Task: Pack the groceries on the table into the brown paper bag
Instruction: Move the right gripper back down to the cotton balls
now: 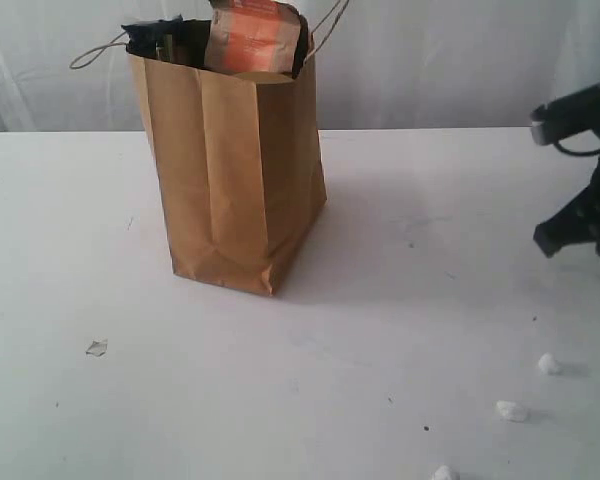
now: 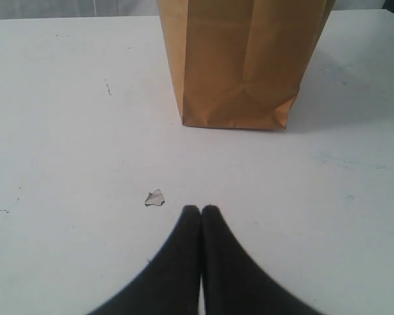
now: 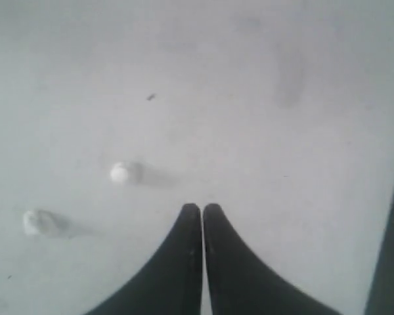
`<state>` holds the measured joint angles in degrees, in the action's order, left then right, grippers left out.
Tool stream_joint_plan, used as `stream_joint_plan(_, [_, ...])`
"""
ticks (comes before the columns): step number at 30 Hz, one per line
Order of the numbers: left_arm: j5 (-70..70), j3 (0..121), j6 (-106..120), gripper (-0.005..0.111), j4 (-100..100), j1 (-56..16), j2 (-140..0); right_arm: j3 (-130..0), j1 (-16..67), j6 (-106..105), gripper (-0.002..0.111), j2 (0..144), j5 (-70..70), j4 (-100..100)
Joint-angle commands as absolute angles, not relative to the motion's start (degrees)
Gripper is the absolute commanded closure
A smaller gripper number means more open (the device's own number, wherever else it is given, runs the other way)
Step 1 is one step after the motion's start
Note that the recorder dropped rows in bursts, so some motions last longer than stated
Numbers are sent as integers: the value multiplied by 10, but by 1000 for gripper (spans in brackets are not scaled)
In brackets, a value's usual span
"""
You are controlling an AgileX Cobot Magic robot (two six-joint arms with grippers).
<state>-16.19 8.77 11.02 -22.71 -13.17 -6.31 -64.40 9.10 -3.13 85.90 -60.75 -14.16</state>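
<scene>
The brown paper bag (image 1: 235,170) stands upright on the white table (image 1: 380,300), left of the middle. A brown pouch with an orange label (image 1: 252,38) and a dark packet (image 1: 152,28) stick out of its top; other groceries are hidden inside. In the left wrist view the bag's lower part (image 2: 243,59) rises ahead of my left gripper (image 2: 201,210), which is shut and empty over bare table. My right gripper (image 3: 202,207) is shut and empty too, above the table near white crumbs. The right arm (image 1: 585,175) shows at the exterior view's right edge.
Small white crumbs (image 1: 512,410) lie on the table at the front right, two of them in the right wrist view (image 3: 121,172). A small clear scrap (image 1: 97,347) lies front left, close to the left fingertips (image 2: 155,197).
</scene>
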Motion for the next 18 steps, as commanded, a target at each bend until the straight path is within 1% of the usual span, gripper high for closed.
stream_joint_plan(1, [-163, 86, 107, 107, -231, -135, -60, -582, 87, -62, 91, 856, -547, -97])
stream_joint_plan(6, [-163, 86, 107, 107, -231, -135, -60, -536, 87, -58, 76, 861, -473, -83])
stream_joint_plan(12, [-163, 86, 107, 107, -231, -135, -60, -512, 87, -58, 76, 906, -443, -37])
stream_joint_plan(18, [-163, 86, 107, 107, -231, -135, -60, -506, 87, -58, 76, 962, -426, -35])
